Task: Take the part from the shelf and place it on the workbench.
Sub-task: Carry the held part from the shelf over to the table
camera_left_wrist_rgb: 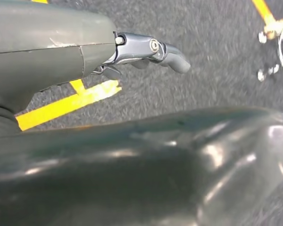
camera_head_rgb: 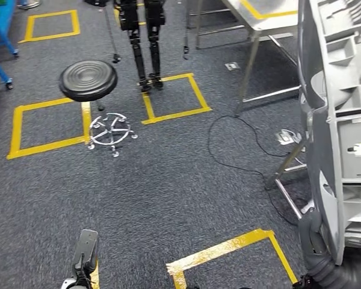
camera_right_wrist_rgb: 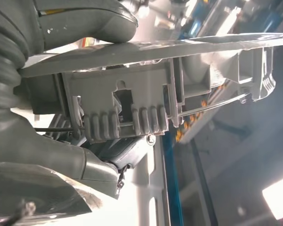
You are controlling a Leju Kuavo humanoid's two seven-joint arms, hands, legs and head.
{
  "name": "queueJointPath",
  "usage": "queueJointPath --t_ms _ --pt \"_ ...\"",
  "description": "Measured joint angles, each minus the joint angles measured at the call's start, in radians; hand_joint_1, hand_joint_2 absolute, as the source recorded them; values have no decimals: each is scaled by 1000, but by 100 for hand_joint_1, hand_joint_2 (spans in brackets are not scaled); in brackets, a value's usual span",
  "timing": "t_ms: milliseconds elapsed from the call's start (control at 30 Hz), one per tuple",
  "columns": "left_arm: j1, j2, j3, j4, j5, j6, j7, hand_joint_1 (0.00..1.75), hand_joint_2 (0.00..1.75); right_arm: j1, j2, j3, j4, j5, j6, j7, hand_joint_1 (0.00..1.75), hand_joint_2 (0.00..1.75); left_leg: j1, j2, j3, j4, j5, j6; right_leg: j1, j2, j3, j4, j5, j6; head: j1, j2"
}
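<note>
**Right hand holds the grey part at the right edge of the frame**

The right hand (camera_head_rgb: pixel 317 250) sits in the lower right corner of the head view, and it grips the large grey plastic part (camera_head_rgb: pixel 337 120), which stands upright along the right edge of the frame. In the right wrist view the thick thumb (camera_right_wrist_rgb: pixel 87 21) lies on one face of the part (camera_right_wrist_rgb: pixel 140 89) and the darker fingers (camera_right_wrist_rgb: pixel 126 150) press on the other, ribbed side, so the hand is clamped on it.

The left hand (camera_head_rgb: pixel 85 253) hangs low at the lower left of the head view, above the grey carpet (camera_head_rgb: pixel 169 192). In the left wrist view its fingers (camera_left_wrist_rgb: pixel 151 49) are stretched out and hold nothing.

A black round stool (camera_head_rgb: pixel 88 80) stands in the upper left of the head view, beside yellow tape squares (camera_head_rgb: pixel 49 126). A metal table (camera_head_rgb: pixel 260 15) is in the upper right. The legs of another robot (camera_head_rgb: pixel 144 42) stand at the top centre.
</note>
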Motion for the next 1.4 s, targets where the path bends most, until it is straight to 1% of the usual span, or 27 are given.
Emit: queueJointPath --t_ms 33,67,100,133,200,233,300,333,400,467,500,533,567,633,700,767,833,900,967,1033,1067,1100,1167,1233,1267,1333,1400 --pt "1 0 0 0 1 -2 -3 0 0 1 0 -1 0 0 0 0 175 175 0 17 0 0 -1 -1 -3 -4 -10 21 1 4 0 0" --pt "1 -1 1 0 7 -3 -16 0 0 1 0 -2 0 0 0 1 175 175 1 32 1 0 -3 -3 -7 -9 3 -1 20 7 0 0" --pt "-1 -3 2 0 16 -6 -39 0 0 2 0 -2 0 -1 0 1 175 175 1 46 3 1 -5 -6 -10 -21 37 -60 51 10 0 0" --pt "-3 -5 5 -2 27 -12 -71 0 0 2 0 -3 -1 -2 0 1 175 175 1 58 5 2 -8 -10 -10 -45 78 -133 76 13 0 0" --pt "-12 -12 13 -7 45 -27 -137 0 0 2 0 -2 -1 -10 0 1 175 175 -4 77 10 7 -16 -21 -5 -81 140 -237 102 5 0 0" --pt "-18 -15 15 -9 47 -32 -159 0 0 2 0 0 -1 -16 0 1 175 175 -6 85 11 8 -18 -26 -2 -88 149 -252 101 -1 0 0" --pt "-32 -25 17 -14 39 -33 -175 0 0 1 0 2 2 -30 0 1 175 175 -6 101 17 7 -20 -36 2 -66 149 -250 102 -17 0 0" --pt "-39 -29 17 -16 31 -31 -175 0 0 1 0 5 5 -34 0 1 175 175 -4 95 18 12 -27 -41 1 -55 149 -252 104 -23 -1 0" --pt "-49 -34 17 -21 23 -29 -173 0 0 -5 0 13 10 -38 0 1 175 175 1 52 -4 72 -70 -48 -2 -32 150 -255 107 -37 -3 0" --pt "-48 -35 17 -21 30 -32 -166 0 0 -9 0 20 17 -37 0 1 175 175 2 9 -64 207 -136 -47 -1 -5 151 -256 108 -45 -5 0" --pt "-44 -35 18 -21 37 -33 -159 0 0 -10 0 21 19 -35 0 1 175 175 2 1 -95 268 -156 -45 2 10 151 -255 108 -47 -6 0" --pt "-40 -35 20 -21 45 -34 -152 0 0 -9 0 21 20 -33 0 1 175 175 0 -1 -114 300 -157 -42 4 26 152 -255 109 -48 -6 0" --pt "-38 -34 22 -21 50 -33 -144 0 0 -7 0 20 21 -28 0 1 175 175 -2 -4 -116 294 -138 -36 7 42 152 -255 109 -48 -6 0" --pt "-34 -30 24 -21 53 -26 -122 0 0 -4 0 17 21 -18 0 1 175 175 -8 -28 -77 185 -59 -21 8 73 155 -255 109 -49 -6 0" --pt "-28 -19 25 -21 49 -15 -93 0 0 -2 2 15 21 -8 0 1 175 175 -11 -85 -31 66 -4 -8 7 99 153 -253 110 -45 -5 0" --pt "-19 -11 25 -20 42 -4 -65 0 0 0 4 12 21 -2 0 1 175 175 -12 -113 -16 25 0 -5 1 123 143 -252 115 -36 -6 0" --pt "-15 -9 26 -19 35 4 -46 0 0 8 6 9 20 0 0 1 175 175 -11 -89 -11 9 4 -4 -2 138 132 -254 118 -24 -7 0" --pt "-12 -6 28 -19 29 9 -34 0 0 13 8 3 17 1 0 1 175 175 -6 -60 -2 -12 13 2 3 90 107 -217 91 -17 -3 0" --pt "-4 -3 29 -18 25 10 -24 0 0 12 9 -1 15 3 0 0 175 175 -5 -29 3 -20 15 7 4 22 54 -107 34 -10 1 0" --pt "4 0 29 -17 20 11 -13 0 0 12 9 -4 14 4 0 0 175 175 -5 5 4 -19 12 6 -1 -1 4 -6 -1 1 2 0" --pt "6 2 29 -16 17 12 -5 0 0 13 9 -6 14 4 0 0 175 175 -4 20 5 -18 9 4 -5 -6 2 0 6 6 2 0" --pt "7 2 29 -16 12 13 4 0 0 14 9 -8 14 4 0 1 175 175 -3 35 6 -17 6 1 -8 -13 23 -36 30 10 2 0" --pt "7 4 29 -16 3 15 22 0 0 12 10 -10 14 6 0 1 175 175 -3 58 12 -12 -2 -10 -8 -53 103 -174 87 14 3 0" --pt "7 8 29 -15 -2 14 44 0 0 9 10 -11 13 10 0 1 175 175 -7 76 19 -8 -11 -22 -4 -85 157 -260 107 6 2 0" --pt "8 10 29 -15 -5 11 61 0 0 7 10 -11 13 12 0 1 175 175 -9 84 22 -7 -13 -26 -1 -86 162 -266 103 0 2 0" --pt "9 15 29 -14 -13 2 93 0 0 6 10 -14 12 15 0 3 175 175 -7 100 29 -6 -19 -35 -2 -63 163 -267 106 -13 0 0" --pt "9 21 28 -13 -19 -7 111 0 0 4 10 -16 12 17 0 5 175 175 -1 73 20 30 -49 -43 -4 -40 165 -269 108 -26 -3 0"
